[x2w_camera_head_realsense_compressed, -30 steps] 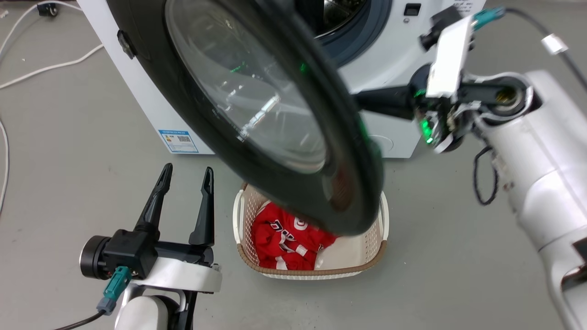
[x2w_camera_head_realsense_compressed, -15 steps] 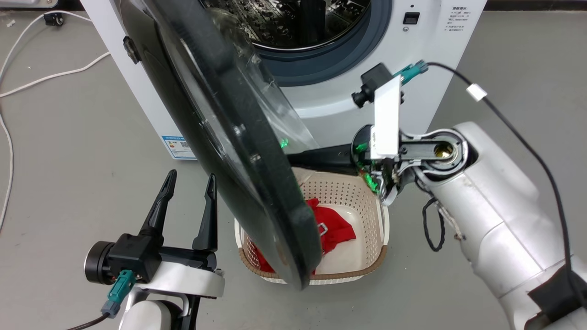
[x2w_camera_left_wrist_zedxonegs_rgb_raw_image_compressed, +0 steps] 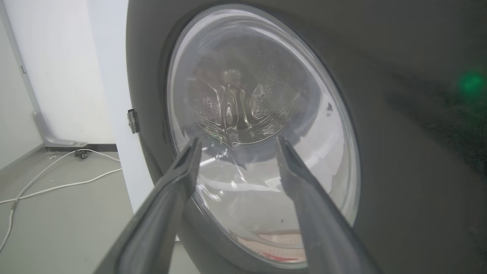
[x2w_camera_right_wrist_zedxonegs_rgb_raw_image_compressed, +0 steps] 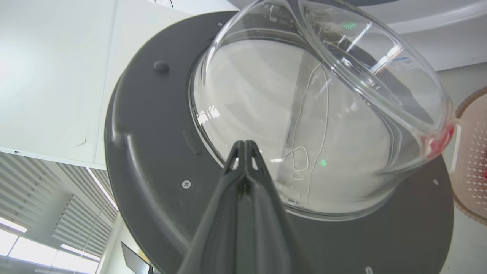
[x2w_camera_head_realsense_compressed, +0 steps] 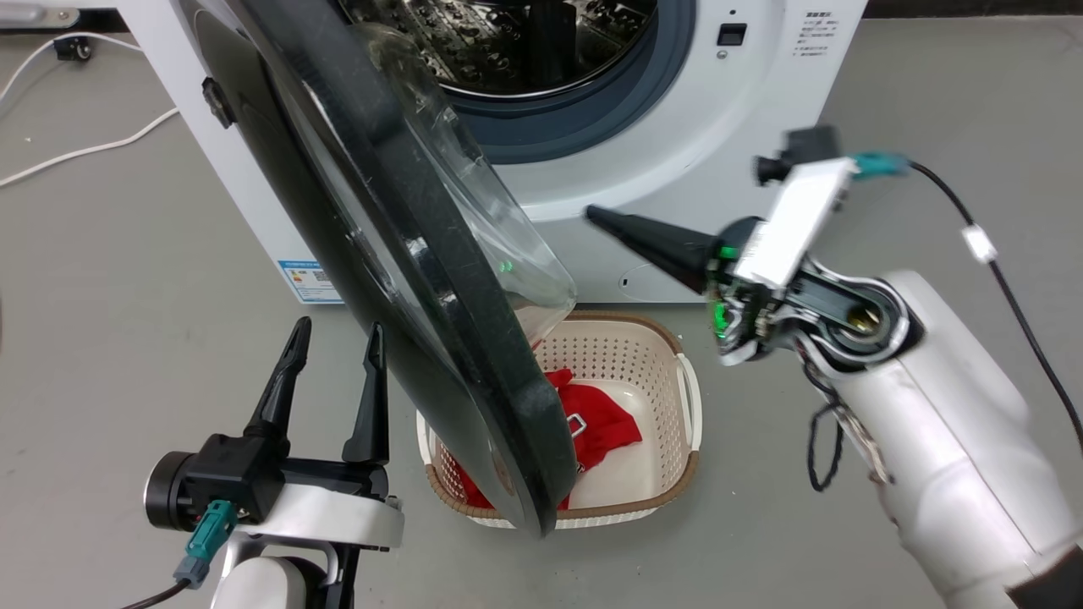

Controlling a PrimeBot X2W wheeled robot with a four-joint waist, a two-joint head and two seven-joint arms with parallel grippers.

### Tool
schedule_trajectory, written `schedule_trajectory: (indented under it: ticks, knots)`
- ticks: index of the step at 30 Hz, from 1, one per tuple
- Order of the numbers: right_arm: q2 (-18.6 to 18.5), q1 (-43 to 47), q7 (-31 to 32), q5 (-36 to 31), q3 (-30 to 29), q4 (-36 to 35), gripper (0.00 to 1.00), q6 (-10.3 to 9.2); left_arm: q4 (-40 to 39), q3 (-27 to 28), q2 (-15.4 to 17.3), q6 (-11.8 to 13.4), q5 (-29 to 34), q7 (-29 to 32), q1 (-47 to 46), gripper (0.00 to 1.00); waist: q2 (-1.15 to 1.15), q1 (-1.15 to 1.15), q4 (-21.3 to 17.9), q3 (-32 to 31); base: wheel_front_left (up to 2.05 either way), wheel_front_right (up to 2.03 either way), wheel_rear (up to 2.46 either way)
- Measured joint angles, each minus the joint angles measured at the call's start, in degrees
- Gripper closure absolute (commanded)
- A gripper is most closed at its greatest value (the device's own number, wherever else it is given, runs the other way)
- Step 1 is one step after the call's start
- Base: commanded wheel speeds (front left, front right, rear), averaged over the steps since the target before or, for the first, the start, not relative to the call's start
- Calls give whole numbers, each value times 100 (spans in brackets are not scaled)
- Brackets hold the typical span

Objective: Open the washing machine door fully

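Washing machine door [x2w_camera_head_realsense_compressed: 398, 254] stands well off the machine front [x2w_camera_head_realsense_compressed: 677, 178], edge-on in my head view, running from 11 o'clock down to 6 o'clock; drum mouth [x2w_camera_head_realsense_compressed: 508, 51] bare at 12. My reading: latch free, roughly half its swing done, more outward travel left before it is fully open. My right gripper [x2w_camera_head_realsense_compressed: 594, 214] at 3 o'clock, fingers pressed together on nothing, tip near the glass bowl [x2w_camera_head_realsense_compressed: 516, 245] but apart from it. My left gripper [x2w_camera_head_realsense_compressed: 338, 328] at 7 o'clock, spread and empty, just beside the outer face; contact not readable. Door's top cut off by the view's edge; basket [x2w_camera_head_realsense_compressed: 689, 397] and red garment [x2w_camera_head_realsense_compressed: 605, 419] at 6 o'clock partly covered by the lower rim
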Motion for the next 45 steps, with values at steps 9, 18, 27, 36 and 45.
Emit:
schedule_trajectory:
  ticks: [9, 18, 27, 36, 45]
  knots:
    - [-412, 1639, -2050, -285, -869, -928, 0, 0, 21, 114, 0, 0, 3, 0, 114, 0, 0, 0, -144, -136, 0, 0, 0]
    - [-463, 2713, -3694, -937, -1257, -1352, 0, 0, 56, 125, -1, 1, 12, 0, 196, 0, 0, 0, -133, -258, 0, 0, 0]
    - [-457, 3247, -4840, -3643, -2143, -1218, 0, 0, 41, 181, 0, 48, 45, -1, 297, 0, 0, 0, -141, -402, 0, 0, 0]
    - [322, 3781, -4855, -7850, -3637, -2953, 0, 1, -9, 257, -1, 48, 94, 0, 318, 0, 0, 0, -147, -458, 0, 0, 0]
    - [436, 4440, -4855, -9843, -3354, -3997, 0, 2, -60, 325, -1, 46, 198, 0, 317, 0, 0, 0, -162, -448, 0, 0, 0]
